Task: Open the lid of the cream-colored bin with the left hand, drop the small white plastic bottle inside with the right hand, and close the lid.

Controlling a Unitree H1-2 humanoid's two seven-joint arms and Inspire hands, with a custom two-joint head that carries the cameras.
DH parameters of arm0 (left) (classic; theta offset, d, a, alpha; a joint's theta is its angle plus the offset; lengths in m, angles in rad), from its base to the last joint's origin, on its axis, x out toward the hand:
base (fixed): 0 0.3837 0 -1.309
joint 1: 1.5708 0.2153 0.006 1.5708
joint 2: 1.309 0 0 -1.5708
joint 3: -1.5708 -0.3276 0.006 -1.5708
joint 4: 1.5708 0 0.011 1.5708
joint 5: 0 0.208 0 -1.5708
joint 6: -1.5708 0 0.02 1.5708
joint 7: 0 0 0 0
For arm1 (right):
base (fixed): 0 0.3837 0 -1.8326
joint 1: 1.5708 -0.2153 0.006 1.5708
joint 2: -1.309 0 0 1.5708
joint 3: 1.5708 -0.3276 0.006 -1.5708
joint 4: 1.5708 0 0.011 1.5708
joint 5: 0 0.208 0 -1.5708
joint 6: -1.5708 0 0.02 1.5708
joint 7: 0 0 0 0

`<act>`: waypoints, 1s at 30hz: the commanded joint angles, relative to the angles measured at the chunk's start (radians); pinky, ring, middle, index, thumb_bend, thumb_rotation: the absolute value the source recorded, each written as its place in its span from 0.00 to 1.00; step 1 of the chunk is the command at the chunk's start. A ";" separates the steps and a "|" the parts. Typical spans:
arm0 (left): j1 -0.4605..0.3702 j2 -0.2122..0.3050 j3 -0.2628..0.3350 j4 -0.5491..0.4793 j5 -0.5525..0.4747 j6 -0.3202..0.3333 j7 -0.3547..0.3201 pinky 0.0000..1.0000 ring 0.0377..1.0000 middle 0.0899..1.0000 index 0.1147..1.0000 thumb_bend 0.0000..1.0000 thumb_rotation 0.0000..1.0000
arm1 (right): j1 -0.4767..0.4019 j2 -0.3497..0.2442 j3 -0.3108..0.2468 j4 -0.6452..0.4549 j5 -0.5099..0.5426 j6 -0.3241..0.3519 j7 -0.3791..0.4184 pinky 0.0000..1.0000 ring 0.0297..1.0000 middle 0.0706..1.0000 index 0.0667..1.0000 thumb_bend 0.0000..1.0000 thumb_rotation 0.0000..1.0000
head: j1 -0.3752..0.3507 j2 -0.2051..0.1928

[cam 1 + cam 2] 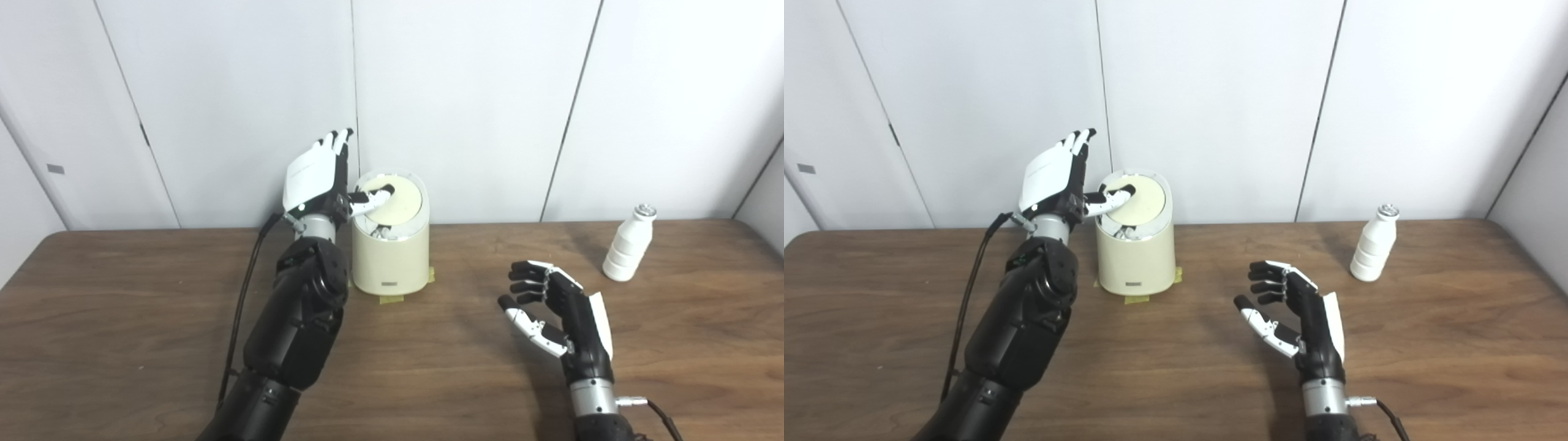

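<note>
The cream-colored bin (pixel 391 257) stands at the back middle of the table. Its round swing lid (pixel 395 202) is shut, with reflections in the shiny rim at the front. My left hand (pixel 318 177) is raised beside the bin's left side, fingers straight up and apart, thumb reaching over the lid to near its middle. The small white plastic bottle (pixel 628 244) stands upright at the back right. My right hand (pixel 554 315) hovers open over the table's middle right, fingers curled loosely, holding nothing, well short of the bottle.
Yellow tape (pixel 392 299) marks the bin's base on the wooden table (pixel 122 318). A white panelled wall (pixel 465 92) closes the back. A black cable (pixel 242 306) hangs along my left arm.
</note>
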 commanded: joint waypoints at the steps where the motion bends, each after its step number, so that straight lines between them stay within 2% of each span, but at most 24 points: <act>1: -0.050 0.026 -0.021 -0.005 0.036 -0.004 0.020 1.00 1.00 1.00 0.97 0.71 0.31 | 0.002 0.008 0.003 0.011 -0.010 -0.028 -0.006 0.53 0.58 0.61 0.61 0.29 0.22 | -0.001 0.003; 7: -0.040 0.048 -0.069 0.020 0.084 -0.003 0.021 1.00 1.00 0.98 0.96 0.85 0.29 | 0.004 0.011 0.004 0.001 -0.003 -0.027 -0.003 0.53 0.59 0.61 0.61 0.30 0.21 | -0.008 0.003; 11: -0.031 0.036 -0.063 0.037 0.148 -0.001 0.000 1.00 1.00 0.98 0.97 0.91 0.29 | 0.005 0.012 0.006 -0.004 -0.019 -0.023 -0.009 0.53 0.58 0.61 0.60 0.29 0.22 | -0.011 0.006; 14: -0.027 0.027 -0.059 0.054 0.188 -0.001 0.001 1.00 1.00 0.97 0.96 0.96 0.23 | 0.005 0.013 0.006 -0.007 -0.019 -0.019 -0.008 0.53 0.59 0.61 0.61 0.29 0.23 | -0.012 0.006; 19: -0.027 0.018 -0.033 0.066 0.230 -0.001 -0.032 1.00 1.00 0.97 0.95 0.96 0.13 | 0.003 0.016 0.005 -0.005 -0.012 -0.026 -0.008 0.53 0.59 0.61 0.61 0.30 0.22 | -0.012 0.006; 23: -0.028 0.015 -0.018 0.071 0.257 -0.001 -0.054 1.00 1.00 0.98 0.95 0.95 0.07 | 0.005 0.013 0.010 -0.009 -0.027 -0.024 -0.011 0.53 0.58 0.60 0.60 0.29 0.19 | -0.012 0.006; 25: -0.028 0.016 -0.013 0.076 0.260 -0.001 -0.061 1.00 1.00 0.98 0.95 0.95 0.05 | 0.004 0.014 0.010 -0.009 -0.032 -0.016 -0.013 0.53 0.59 0.60 0.60 0.29 0.21 | -0.013 0.003; 27: -0.027 0.015 -0.008 0.079 0.262 -0.001 -0.063 1.00 1.00 0.98 0.95 0.95 0.05 | 0.003 0.015 0.009 -0.007 -0.028 -0.019 -0.012 0.53 0.59 0.60 0.60 0.29 0.22 | -0.013 0.003; 29: -0.022 0.016 -0.005 0.074 0.253 -0.001 -0.063 1.00 1.00 0.98 0.95 0.93 0.11 | 0.003 0.015 0.008 -0.002 -0.026 -0.031 -0.012 0.53 0.59 0.61 0.60 0.29 0.21 | -0.014 0.004; 30: -0.020 0.018 -0.004 0.070 0.249 -0.001 -0.064 1.00 1.00 0.98 0.95 0.87 0.25 | 0.003 0.015 0.008 -0.001 -0.024 -0.034 -0.012 0.53 0.59 0.61 0.60 0.29 0.21 | -0.014 0.004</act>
